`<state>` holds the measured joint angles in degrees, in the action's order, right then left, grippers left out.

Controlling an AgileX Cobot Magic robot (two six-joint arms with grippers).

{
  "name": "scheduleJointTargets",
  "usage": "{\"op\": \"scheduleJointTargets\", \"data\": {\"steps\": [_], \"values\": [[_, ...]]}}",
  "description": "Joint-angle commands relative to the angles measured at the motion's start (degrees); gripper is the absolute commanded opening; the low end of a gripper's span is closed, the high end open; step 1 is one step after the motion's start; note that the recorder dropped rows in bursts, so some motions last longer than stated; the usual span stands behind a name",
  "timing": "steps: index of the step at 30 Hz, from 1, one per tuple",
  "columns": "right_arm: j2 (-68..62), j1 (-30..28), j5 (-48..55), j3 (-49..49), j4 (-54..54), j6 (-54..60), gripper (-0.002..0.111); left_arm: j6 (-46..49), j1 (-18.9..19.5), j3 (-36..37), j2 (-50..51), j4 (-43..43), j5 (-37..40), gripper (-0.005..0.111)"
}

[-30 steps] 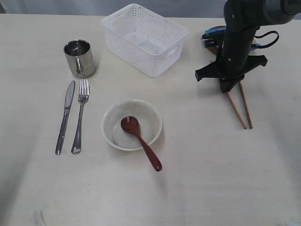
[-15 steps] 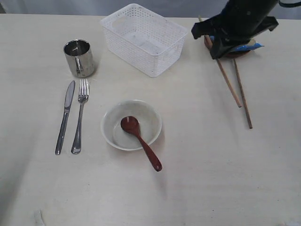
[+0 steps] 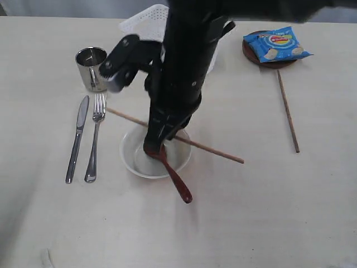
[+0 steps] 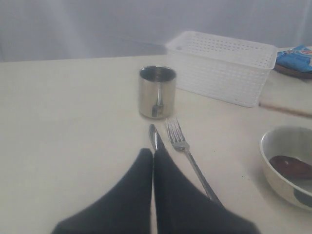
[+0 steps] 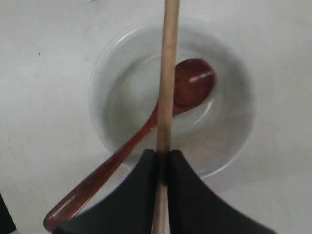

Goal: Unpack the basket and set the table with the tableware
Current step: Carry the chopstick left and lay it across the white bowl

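Observation:
My right gripper (image 3: 158, 140) has reached across to the middle and hangs over the off-white bowl (image 3: 129, 159), shut on one brown chopstick (image 3: 217, 152) held level above it. In the right wrist view that chopstick (image 5: 168, 73) crosses the bowl (image 5: 231, 141) and the reddish spoon (image 5: 195, 80) lying in it. The second chopstick (image 3: 288, 114) lies on the table at the right. Steel cup (image 3: 93, 68), knife (image 3: 77, 139) and fork (image 3: 95, 139) sit at the left. The arm hides most of the white basket (image 3: 144, 19). My left gripper (image 4: 153, 152) is shut and empty, high above the table, well short of the knife (image 4: 152, 134).
A blue crisp packet (image 3: 276, 46) lies on the small brown plate (image 3: 279, 65) at the back right. The spoon handle (image 3: 179, 185) sticks out over the bowl's near rim. The pale table (image 3: 268, 223) stretches bare along the front and right.
The right arm swung from the back right by the plate to the middle over the bowl, carrying one chopstick. The other chopstick stayed on the table at the right.

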<state>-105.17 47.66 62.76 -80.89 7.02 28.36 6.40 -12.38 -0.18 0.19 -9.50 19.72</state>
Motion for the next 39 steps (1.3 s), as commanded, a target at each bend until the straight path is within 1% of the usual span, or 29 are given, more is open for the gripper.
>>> {"op": "scheduleJointTargets", "data": {"steps": [1,4,6,8,12,18,31,36,37,39], "values": [[-4.7,4.2,2.3,-2.7,-5.0,-1.4,0.0,-0.1,-0.3,0.2,-0.2,0.1,-0.1,0.0],[-6.6,5.1,3.0,-6.8,-5.3,-1.4,0.0,-0.1,-0.3,0.2,-0.2,0.1,-0.1,0.0],[-8.9,5.1,5.6,-11.0,-8.3,-2.3,0.0,-0.1,-0.3,0.2,-0.2,0.1,-0.1,0.0],[-10.7,5.1,6.8,-12.5,-9.1,-3.1,0.0,-0.1,-0.3,0.2,-0.2,0.1,-0.1,0.0],[-13.4,5.1,7.2,-12.5,-8.9,-3.1,0.0,-0.1,-0.3,0.2,-0.2,0.1,-0.1,0.0],[-13.9,5.1,5.6,-12.5,-10.7,-3.1,0.0,0.1,-0.3,0.2,-0.2,0.1,-0.1,0.0],[-15.2,5.1,6.2,-12.3,-8.3,-3.7,0.0,0.1,-0.3,0.2,-0.2,0.1,-0.1,0.0],[-15.2,5.1,6.2,-12.3,-8.6,-4.8,0.032,0.1,-0.3,0.2,-0.2,0.1,-0.1,0.0],[-15.2,5.1,6.2,-12.3,-8.6,-5.0,0.036,0.1,-0.3,0.2,-0.2,0.1,-0.1,0.0],[-15.2,5.1,6.2,-12.3,-8.6,-5.2,0.037,0.1,-0.3,0.2,-0.2,0.1,-0.1,0.0]]}}
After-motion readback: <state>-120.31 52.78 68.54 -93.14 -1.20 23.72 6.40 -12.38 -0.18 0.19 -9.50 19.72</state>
